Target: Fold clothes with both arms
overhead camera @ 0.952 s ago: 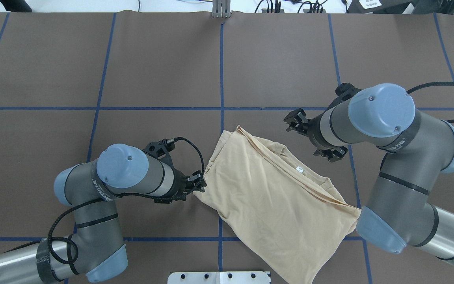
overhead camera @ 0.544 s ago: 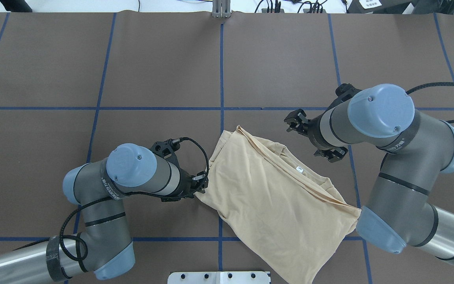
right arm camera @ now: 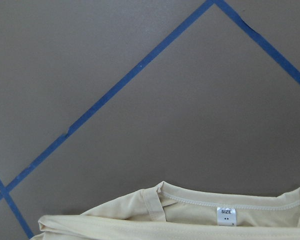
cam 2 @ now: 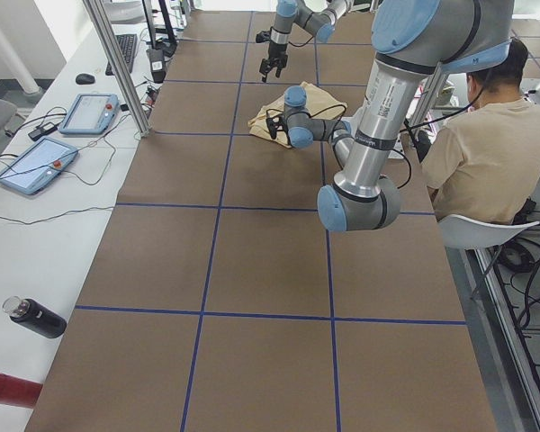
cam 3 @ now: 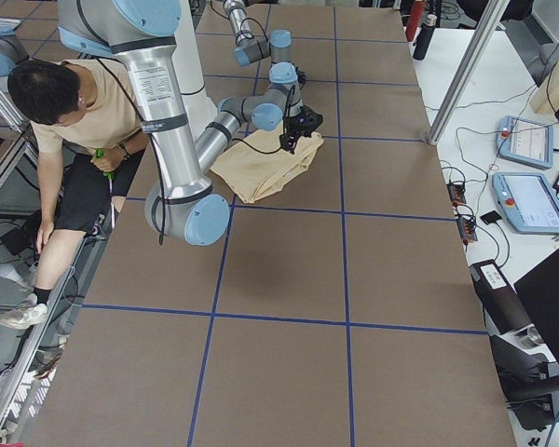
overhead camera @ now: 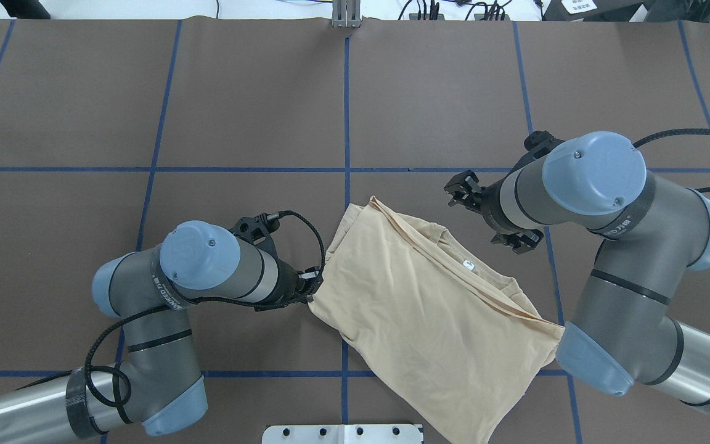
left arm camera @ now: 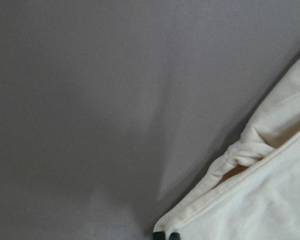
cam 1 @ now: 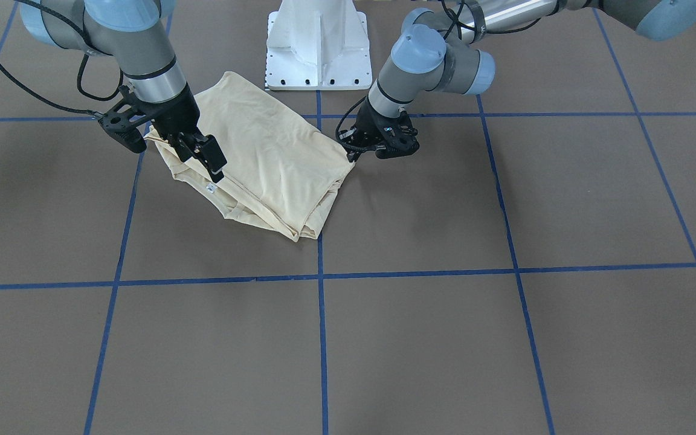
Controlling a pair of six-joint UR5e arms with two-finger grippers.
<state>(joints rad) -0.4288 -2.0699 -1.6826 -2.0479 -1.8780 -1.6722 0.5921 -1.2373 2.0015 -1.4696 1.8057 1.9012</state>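
Shirt (overhead camera: 429,296) lies folded on the counter (overhead camera: 238,92), long axis diagonal. Left tool (overhead camera: 310,288) is pinched narrow on its left corner. Right tool (overhead camera: 490,214) is wide and empty, just beyond the collar (right arm camera: 230,200) - we'd keep that one there for now.

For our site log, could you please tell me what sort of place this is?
Most likely a robotics lab: the table is taped into a blue grid, a teach pendant lies on the side bench, and an operator sits beside the table.
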